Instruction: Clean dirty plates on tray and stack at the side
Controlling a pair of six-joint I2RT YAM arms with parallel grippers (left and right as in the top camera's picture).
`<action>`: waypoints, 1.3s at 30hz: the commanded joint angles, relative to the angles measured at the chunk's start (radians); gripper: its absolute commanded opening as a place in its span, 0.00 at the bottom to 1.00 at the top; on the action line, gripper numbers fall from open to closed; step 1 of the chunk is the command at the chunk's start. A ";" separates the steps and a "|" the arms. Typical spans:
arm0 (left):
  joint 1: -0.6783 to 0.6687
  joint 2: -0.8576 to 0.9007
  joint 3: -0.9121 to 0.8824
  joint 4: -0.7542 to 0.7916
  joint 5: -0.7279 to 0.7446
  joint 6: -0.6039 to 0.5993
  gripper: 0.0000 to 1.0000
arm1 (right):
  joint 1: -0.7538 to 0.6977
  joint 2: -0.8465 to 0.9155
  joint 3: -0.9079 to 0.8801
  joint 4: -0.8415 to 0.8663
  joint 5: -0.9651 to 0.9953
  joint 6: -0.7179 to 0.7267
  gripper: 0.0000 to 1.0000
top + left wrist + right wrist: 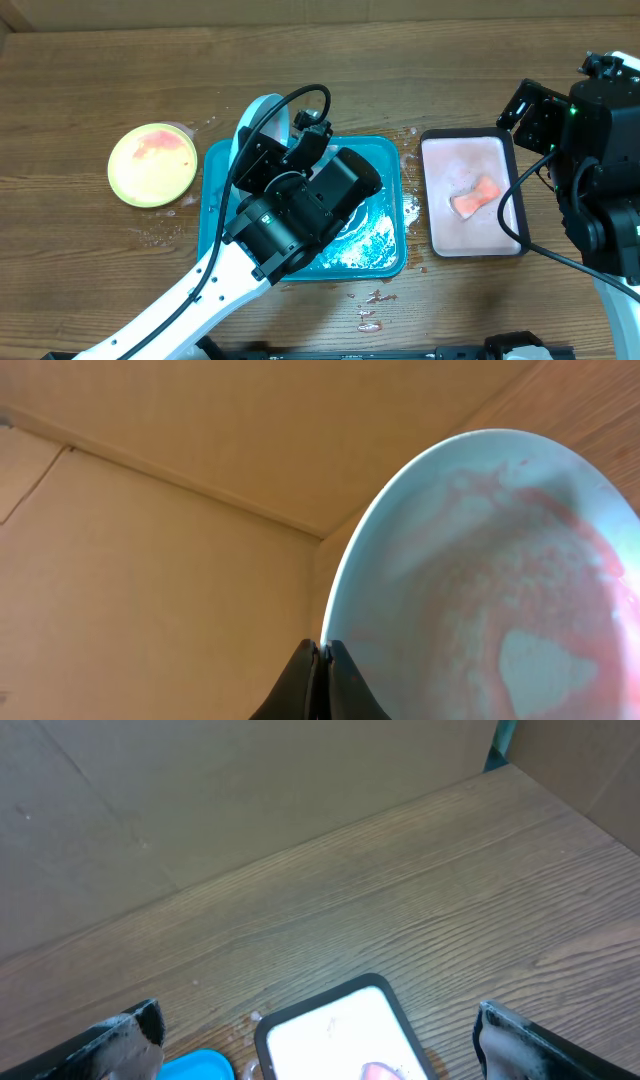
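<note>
My left gripper (326, 650) is shut on the rim of the pale blue plate (480, 580), which is smeared with red sauce. In the overhead view that plate (258, 112) is held tilted up on edge over the far left end of the teal tray (392, 160), with my left gripper (280, 128) beside it. One yellow-green plate (152, 165) with a red smear lies flat on the table left of the tray. No second yellow-green plate shows. My right gripper (318, 1020) is open and empty, up above the far end of the pink tray.
A black-rimmed pink tray (432, 200) with an orange sponge (475, 197) lies right of the teal tray; its rim (270, 1025) shows in the right wrist view. Foamy water (372, 240) covers the teal tray's floor. Drops (372, 310) lie on the table in front. Cardboard walls stand behind.
</note>
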 commanded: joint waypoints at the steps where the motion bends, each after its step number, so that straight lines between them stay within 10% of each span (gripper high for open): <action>1: -0.007 -0.022 0.030 0.010 -0.042 0.026 0.04 | 0.006 -0.006 0.013 0.006 -0.001 -0.004 1.00; 39: -0.007 -0.022 0.030 0.133 -0.039 0.153 0.05 | 0.006 -0.006 0.013 0.006 -0.001 -0.004 1.00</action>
